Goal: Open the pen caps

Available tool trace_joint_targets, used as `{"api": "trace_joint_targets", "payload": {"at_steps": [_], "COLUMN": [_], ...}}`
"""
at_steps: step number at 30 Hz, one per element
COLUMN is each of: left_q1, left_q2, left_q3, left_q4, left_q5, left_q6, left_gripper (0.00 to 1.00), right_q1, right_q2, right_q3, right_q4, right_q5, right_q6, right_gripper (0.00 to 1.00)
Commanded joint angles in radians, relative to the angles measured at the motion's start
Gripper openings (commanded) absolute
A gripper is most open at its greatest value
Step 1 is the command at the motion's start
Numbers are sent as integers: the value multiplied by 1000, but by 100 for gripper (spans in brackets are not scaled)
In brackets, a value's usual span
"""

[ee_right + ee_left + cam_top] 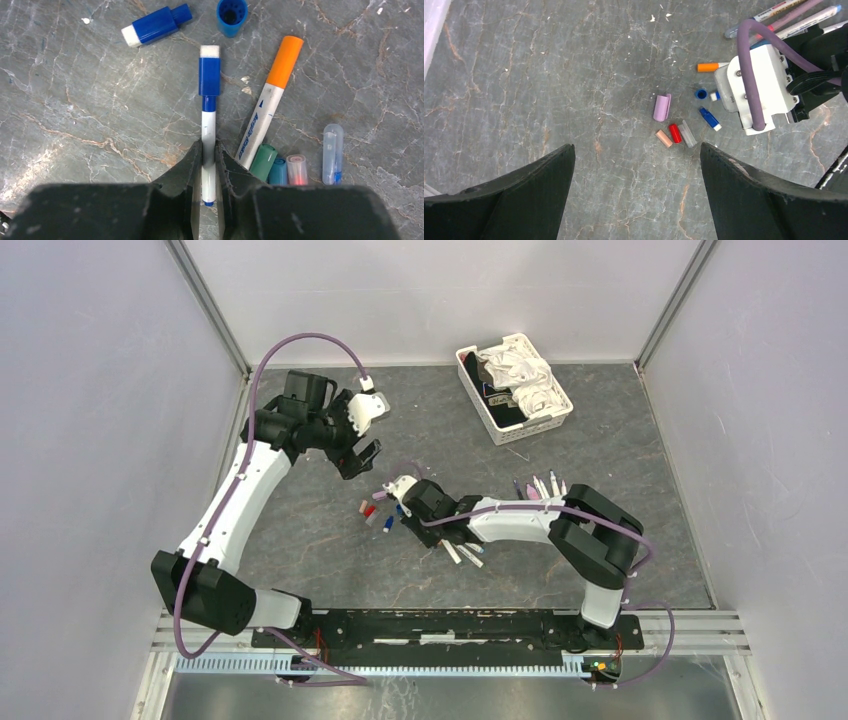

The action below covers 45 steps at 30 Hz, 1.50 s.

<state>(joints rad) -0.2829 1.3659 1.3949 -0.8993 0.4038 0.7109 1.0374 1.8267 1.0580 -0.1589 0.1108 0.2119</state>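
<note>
**Clamping the Barrel, With the Cap Left Free for the Other Arm**

The right gripper [209,146] is closed on the blue-capped pen [208,125]. Its two dark fingers press either side of the white barrel, low down near the pen's tail. The pen lies flat on the grey table [75,125] and points away from the wrist. Its blue cap [209,76] is on, and well clear of the fingers. The left gripper [636,147] hangs above the table with its jaws spread wide, holding nothing.

Doing this step well, I judge, calls for a firm hold and a lift that leaves the capped end jutting free. The left gripper can then close on the cap alone and pull straight along the pen. A grip this near the tail makes a long lever, so a sideways tug could twist the pen between the fingers.

Just right of the held pen lies an orange-capped pen [270,100], its barrel close to the right finger, and the lift may drag it. Loose pieces crowd the spot:
- a hollow blue cap [232,11]
- a short blue stub [155,25]
- a clear cap [333,152]
- a lilac cap [662,107] and a red cap [674,133], in the left wrist view

More pens [540,487] lie by the right arm, and a white basket [515,390] stands well apart.
</note>
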Motion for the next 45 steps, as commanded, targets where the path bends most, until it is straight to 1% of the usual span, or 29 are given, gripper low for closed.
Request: {"api": "trace_joint_targets", "payload": {"at_steps": [1,6,9,11,14,18,22,25,27,30,36,42,45], "left_q1": [1,1,1,1,1,-3,-33,-76,-94,-119,-155,-174,-179], "left_q2": [-9,-18,-35,-55,-102,-157,-146,-117,-105,-96,-75,-73,-69], "left_q3": [44,25,9,-11,-73,-157,-174,-171,-175,-193,-229,-239,-238], "left_q4": [-48,-93,-128,-161,-222,-284,-316,-347,-361,-362,-356,-280,-256], "left_q5": [60,106,141,186,267,381,425,418,401,371,313,309,298], "left_q6": [55,109,168,230,369,546,604,626,633,640,654,606,592], "left_gripper": [99,100,100,100,100,100,100,100,99,93,79,65,57], "right_q1": [20,19,9,-11,-66,-137,-152,-153,-155,-162,-180,-182,-182], "right_q2": [-9,-95,-163,-209,-279,-311,-261,-216,-203,-193,-187,-172,-173], "right_q3": [-20,-42,-37,-31,-20,15,110,156,163,168,169,171,168], "right_q4": [-28,-5,3,1,0,-9,-103,-143,-138,-120,-75,-54,-51], "right_q5": [4,-18,-59,-132,-291,-569,-719,-773,-792,-818,-888,-948,-955], "right_q6": [-5,-12,-23,-31,-33,-25,-79,-100,-99,-88,-50,-28,-28], "right_gripper": [14,0,0,0,0,0,0,0,0,0,0,0,0]}}
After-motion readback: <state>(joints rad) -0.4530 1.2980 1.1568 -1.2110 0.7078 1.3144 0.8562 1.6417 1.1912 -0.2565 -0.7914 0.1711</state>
